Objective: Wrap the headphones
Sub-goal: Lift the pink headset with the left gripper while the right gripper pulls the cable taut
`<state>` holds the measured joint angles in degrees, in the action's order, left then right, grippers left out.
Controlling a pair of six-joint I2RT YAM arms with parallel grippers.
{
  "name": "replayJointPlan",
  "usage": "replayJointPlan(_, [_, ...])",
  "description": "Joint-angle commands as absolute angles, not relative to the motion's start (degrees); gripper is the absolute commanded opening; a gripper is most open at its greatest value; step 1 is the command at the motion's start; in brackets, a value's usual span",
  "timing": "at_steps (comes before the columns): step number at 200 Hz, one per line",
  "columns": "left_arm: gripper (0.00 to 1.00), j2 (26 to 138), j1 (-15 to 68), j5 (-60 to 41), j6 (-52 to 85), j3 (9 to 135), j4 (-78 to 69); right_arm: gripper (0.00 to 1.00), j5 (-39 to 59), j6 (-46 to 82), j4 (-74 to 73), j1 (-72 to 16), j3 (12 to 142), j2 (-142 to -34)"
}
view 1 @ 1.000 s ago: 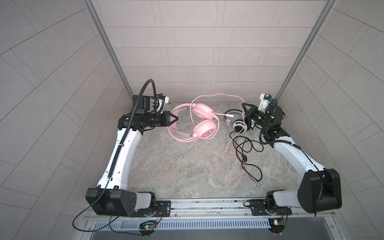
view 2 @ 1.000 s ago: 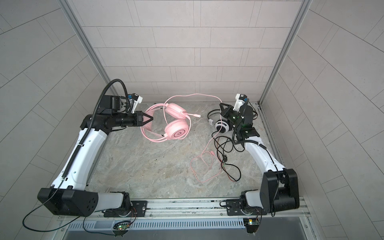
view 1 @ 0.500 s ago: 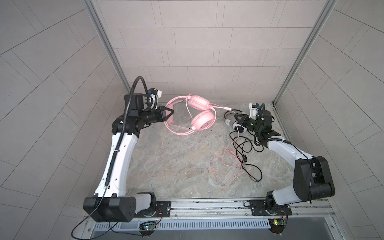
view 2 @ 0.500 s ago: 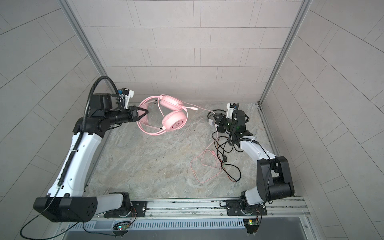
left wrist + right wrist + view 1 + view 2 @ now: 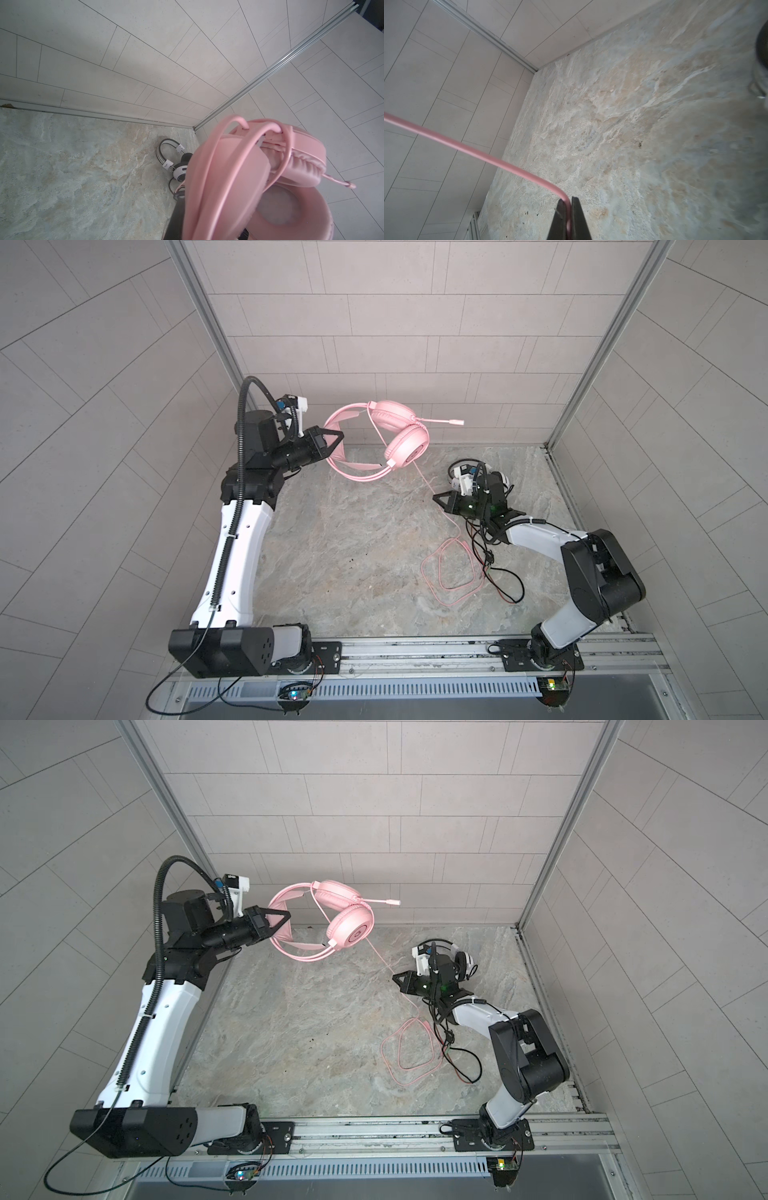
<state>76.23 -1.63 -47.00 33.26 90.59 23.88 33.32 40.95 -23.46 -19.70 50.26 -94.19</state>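
In both top views the left end effector (image 5: 337, 443) is clamped on the band of the pink headset (image 5: 401, 439), raised off the surface (image 5: 353, 551) by the back wall (image 5: 415, 344). That is likely so its pink cable (image 5: 428, 485) hangs free down to the right end effector (image 5: 439, 499), low beside the white-and-black headset (image 5: 502, 479); the cup emblem (image 5: 356, 935) is unreadable. Left wrist view: pink cups fill the lower right of the frame, the white-and-black headset lies in the far corner, its white tags (image 5: 180, 148) too small to read. Right wrist view: jaws pinched shut on the pink cable, presumably to feed the winding; no writing.

free: table (image 5: 332, 556) centre and left | blocked: pink cable (image 5: 424, 479) strung taut mid-right; cable loops (image 5: 423, 570) lying front-right
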Motion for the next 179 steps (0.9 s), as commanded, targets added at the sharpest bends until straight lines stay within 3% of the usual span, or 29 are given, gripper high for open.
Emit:
replayJointPlan(1, [0.0, 76.7, -2.5, -46.7, 35.6, 98.6, 17.8, 0.07, 27.3, 41.1, -22.5, -21.2, 51.8, -98.6])
replayJointPlan(69, [0.0, 79.9, -2.4, -47.4, 37.0, 105.6, 20.0, 0.14, 28.8, 41.9, -31.0, -23.8, 59.9, -112.0])
replayJointPlan(129, [0.0, 80.7, -2.6, -46.6, 35.4, 108.5, 22.8, 0.23, 30.0, 41.5, -31.7, -25.5, 58.6, -113.0])
replayJointPlan(179, [0.0, 83.5, -3.5, -45.7, 38.9, 113.8, 21.4, 0.24, 30.0, 42.7, -35.7, -26.6, 53.3, -113.6])
